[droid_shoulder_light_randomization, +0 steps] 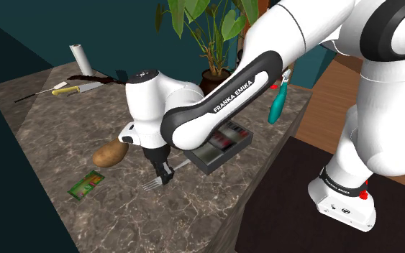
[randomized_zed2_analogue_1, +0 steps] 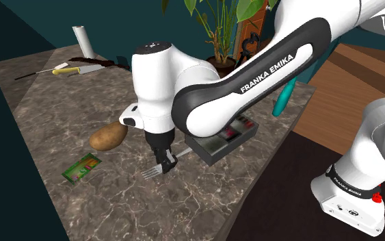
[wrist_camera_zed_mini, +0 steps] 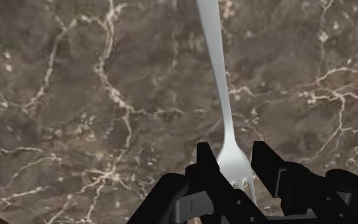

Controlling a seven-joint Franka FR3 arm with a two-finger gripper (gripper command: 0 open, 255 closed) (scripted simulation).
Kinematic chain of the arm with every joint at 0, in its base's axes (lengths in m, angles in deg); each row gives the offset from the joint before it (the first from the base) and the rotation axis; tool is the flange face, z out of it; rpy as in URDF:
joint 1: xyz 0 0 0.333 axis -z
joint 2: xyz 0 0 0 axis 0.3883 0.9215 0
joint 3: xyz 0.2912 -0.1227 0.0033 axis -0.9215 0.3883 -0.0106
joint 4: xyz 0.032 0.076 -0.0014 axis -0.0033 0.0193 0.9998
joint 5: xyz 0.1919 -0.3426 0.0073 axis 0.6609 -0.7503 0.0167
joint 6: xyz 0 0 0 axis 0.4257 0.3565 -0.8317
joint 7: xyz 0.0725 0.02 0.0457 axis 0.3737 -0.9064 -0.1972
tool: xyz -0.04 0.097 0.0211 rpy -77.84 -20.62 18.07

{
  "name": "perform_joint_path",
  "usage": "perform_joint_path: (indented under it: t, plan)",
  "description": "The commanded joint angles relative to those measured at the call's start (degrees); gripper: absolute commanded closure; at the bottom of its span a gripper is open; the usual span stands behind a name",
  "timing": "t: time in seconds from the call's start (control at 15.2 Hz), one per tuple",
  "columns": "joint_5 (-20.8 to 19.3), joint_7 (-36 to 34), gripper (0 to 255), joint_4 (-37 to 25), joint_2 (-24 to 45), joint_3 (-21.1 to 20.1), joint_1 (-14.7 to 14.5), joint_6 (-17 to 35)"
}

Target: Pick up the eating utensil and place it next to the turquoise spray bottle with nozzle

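A silver fork (droid_shoulder_light_randomization: 150, 185) (randomized_zed2_analogue_1: 153, 171) lies flat on the brown marble counter (droid_shoulder_light_randomization: 57, 129), tines toward the counter's front edge. My black gripper (droid_shoulder_light_randomization: 166, 175) (randomized_zed2_analogue_1: 166, 161) points straight down at it. In the wrist view the fork (wrist_camera_zed_mini: 217, 76) runs away from the hand, and the gripper (wrist_camera_zed_mini: 233, 154) has its two fingers open on either side of the fork's head, not yet gripping it. The turquoise spray bottle (droid_shoulder_light_randomization: 276, 105) (randomized_zed2_analogue_1: 284, 98) stands at the counter's far right edge, partly hidden behind the arm.
A potato (droid_shoulder_light_randomization: 111, 153) (randomized_zed2_analogue_1: 107, 137) and a green packet (droid_shoulder_light_randomization: 85, 185) (randomized_zed2_analogue_1: 81, 168) lie to the fork's left. A dark box (droid_shoulder_light_randomization: 219, 144) (randomized_zed2_analogue_1: 223, 138) sits just right of the fork's handle. A knife (droid_shoulder_light_randomization: 67, 89), a paper roll (droid_shoulder_light_randomization: 80, 59) and a potted plant (droid_shoulder_light_randomization: 211, 36) are at the back.
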Motion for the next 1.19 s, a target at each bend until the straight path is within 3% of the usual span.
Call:
perform_joint_path:
  t: [0.0, 1.12]
  plan:
    - [0.40, 0.11, 255, -0.58, -0.80, -0.19, 0.07, -1.35]
    - [2.53, 1.11, 255, -8.37, -5.17, -0.87, 0.56, -13.17]
